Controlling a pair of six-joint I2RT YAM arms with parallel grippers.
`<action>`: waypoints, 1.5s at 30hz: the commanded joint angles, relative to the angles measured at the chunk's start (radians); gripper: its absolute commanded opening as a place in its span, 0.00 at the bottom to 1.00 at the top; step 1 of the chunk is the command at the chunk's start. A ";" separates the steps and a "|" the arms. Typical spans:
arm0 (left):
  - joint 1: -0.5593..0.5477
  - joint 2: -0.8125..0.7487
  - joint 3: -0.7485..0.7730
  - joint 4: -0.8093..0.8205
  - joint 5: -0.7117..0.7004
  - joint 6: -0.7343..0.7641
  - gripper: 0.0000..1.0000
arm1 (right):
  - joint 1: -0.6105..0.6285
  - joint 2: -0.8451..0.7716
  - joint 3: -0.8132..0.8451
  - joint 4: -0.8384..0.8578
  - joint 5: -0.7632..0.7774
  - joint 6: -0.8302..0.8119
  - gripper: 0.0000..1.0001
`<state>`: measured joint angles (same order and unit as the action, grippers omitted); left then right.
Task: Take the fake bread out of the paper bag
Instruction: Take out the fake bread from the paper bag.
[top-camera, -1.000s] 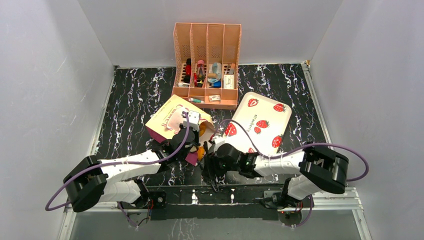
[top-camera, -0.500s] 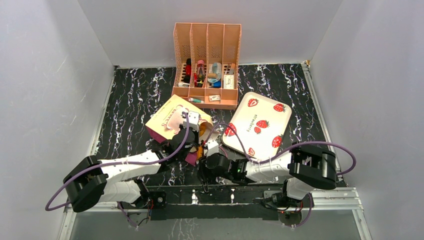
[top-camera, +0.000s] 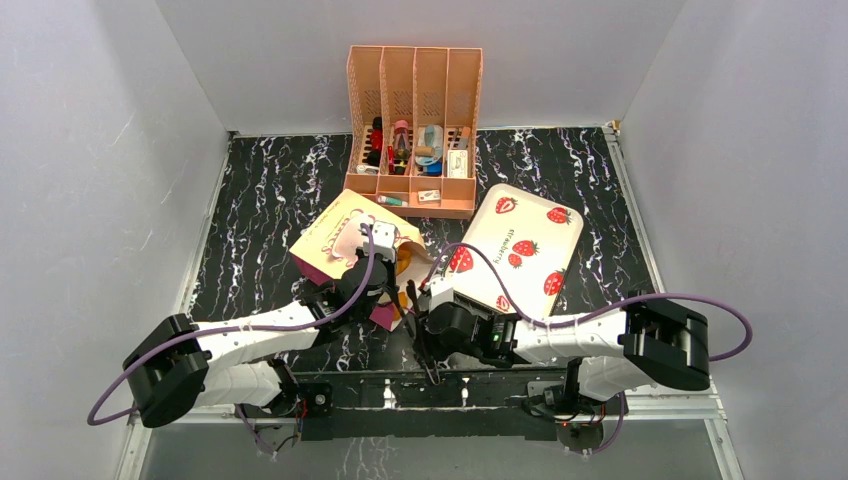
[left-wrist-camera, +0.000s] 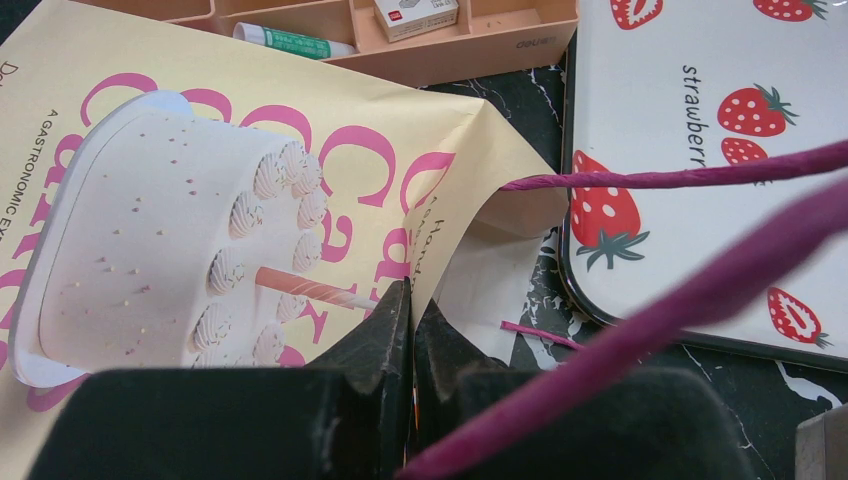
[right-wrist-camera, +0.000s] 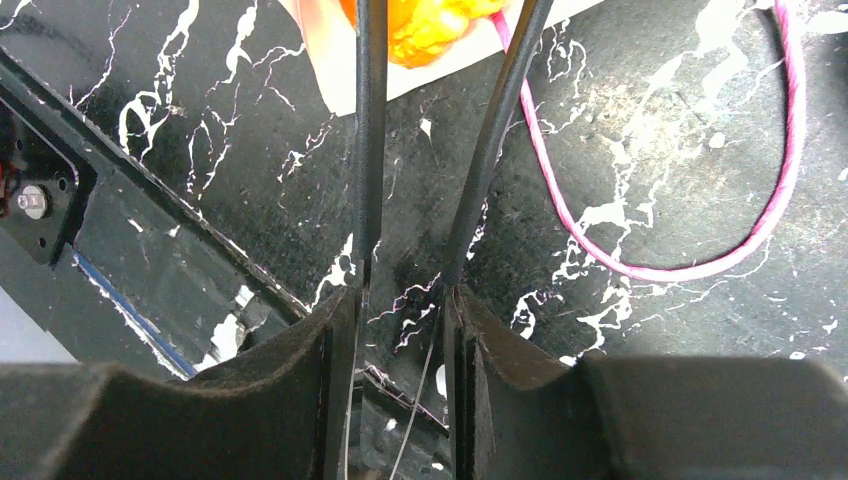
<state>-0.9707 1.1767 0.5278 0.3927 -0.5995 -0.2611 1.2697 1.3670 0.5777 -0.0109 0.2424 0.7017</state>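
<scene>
Left hand (left-wrist-camera: 412, 300) clamped on paper bag (left-wrist-camera: 200, 150) mouth edge. Right hand (right-wrist-camera: 445, 70) narrowly parted, tips short of orange fake bread (right-wrist-camera: 430, 25) at bag opening, over worktop (right-wrist-camera: 650, 150).

White arms (top-camera: 260, 335), black joints (top-camera: 665, 345), purple cables (left-wrist-camera: 700, 290)

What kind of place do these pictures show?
Probably a robot test cell, not a home: plain grey walls enclose a black marbled table, with staged props, a peach slotted file organiser and a white strawberry-print tray.
</scene>
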 joint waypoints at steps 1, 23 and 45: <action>-0.003 -0.029 0.001 0.019 -0.007 -0.005 0.00 | -0.024 -0.024 0.007 0.014 -0.053 -0.004 0.01; -0.002 -0.031 -0.004 0.020 0.003 -0.013 0.00 | -0.005 0.234 -0.024 0.229 0.152 -0.078 0.54; -0.003 -0.067 -0.002 0.009 -0.049 -0.003 0.00 | 0.019 0.060 -0.039 0.025 0.107 0.033 0.00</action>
<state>-0.9707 1.1515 0.5274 0.3855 -0.6071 -0.2619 1.2831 1.5154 0.5659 0.2100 0.3801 0.7185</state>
